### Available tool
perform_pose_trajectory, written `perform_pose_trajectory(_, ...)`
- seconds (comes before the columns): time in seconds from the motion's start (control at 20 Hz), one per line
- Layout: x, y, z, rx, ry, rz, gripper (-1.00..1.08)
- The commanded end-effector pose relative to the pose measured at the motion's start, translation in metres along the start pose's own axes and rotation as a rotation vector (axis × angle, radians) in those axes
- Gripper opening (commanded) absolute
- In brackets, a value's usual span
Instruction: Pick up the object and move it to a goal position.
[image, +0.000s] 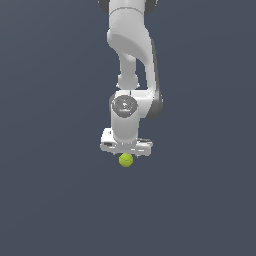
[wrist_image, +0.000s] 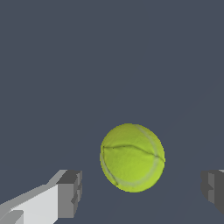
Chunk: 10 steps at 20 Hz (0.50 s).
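The object is a small yellow-green ball (image: 126, 160) with a faint seam line. In the exterior view it sits just under the white gripper (image: 126, 151), which hangs from the arm pointing down. In the wrist view the ball (wrist_image: 132, 157) lies between the two grey fingertips (wrist_image: 70, 193), with a gap on each side, so neither pad touches it. The gripper (wrist_image: 142, 190) is open and holds nothing. In the exterior view the fingers are hidden behind the hand.
A plain dark grey-blue surface (image: 60, 200) fills both views. No other objects, containers or edges show. The white arm (image: 132, 55) rises from the gripper to the top of the exterior view.
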<state>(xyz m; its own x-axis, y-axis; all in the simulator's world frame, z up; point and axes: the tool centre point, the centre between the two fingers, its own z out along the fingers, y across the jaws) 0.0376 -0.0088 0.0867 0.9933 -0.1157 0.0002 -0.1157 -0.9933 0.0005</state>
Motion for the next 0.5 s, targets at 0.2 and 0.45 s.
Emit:
perform_pose_trajectory(0.2, -0.001, 0.000, 0.032, 0.000, -0.001, 0.002, 1.00)
perform_pose_trajectory(0.45, 0.000, 0.000, 0.045, 0.000, 0.000, 0.003, 1.00)
